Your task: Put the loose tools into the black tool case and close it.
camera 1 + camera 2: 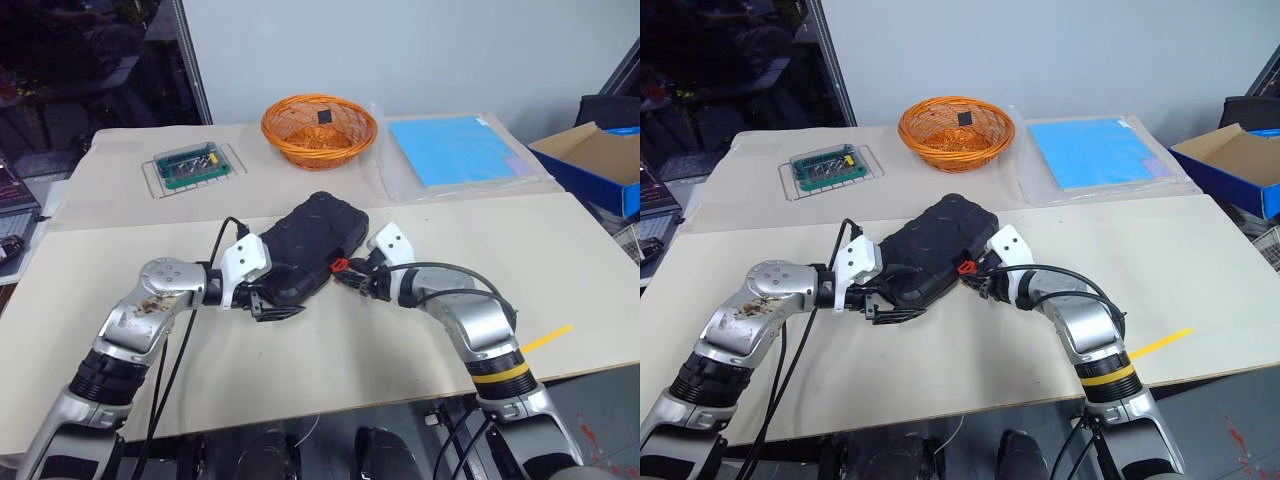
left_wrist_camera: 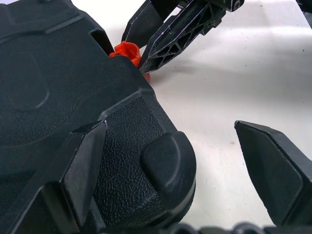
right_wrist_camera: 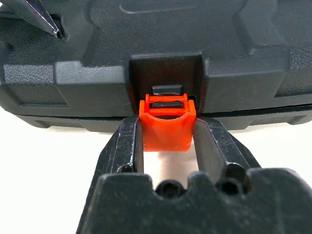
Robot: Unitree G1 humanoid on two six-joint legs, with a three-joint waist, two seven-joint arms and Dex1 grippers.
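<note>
Black tool case [image 1: 310,245], lid down, textured moulded shell with rounded corners, mid-worktop [image 1: 560,270]; right claw [image 3: 165,146] clamped on its orange latch [image 3: 167,127], left claw [image 2: 195,165] apart around case's near corner.

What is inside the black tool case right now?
That cannot be seen: the black tool case lies shut on the table, its lid covering the inside. The right gripper pinches its orange latch; the left gripper stands open at a corner.
</note>
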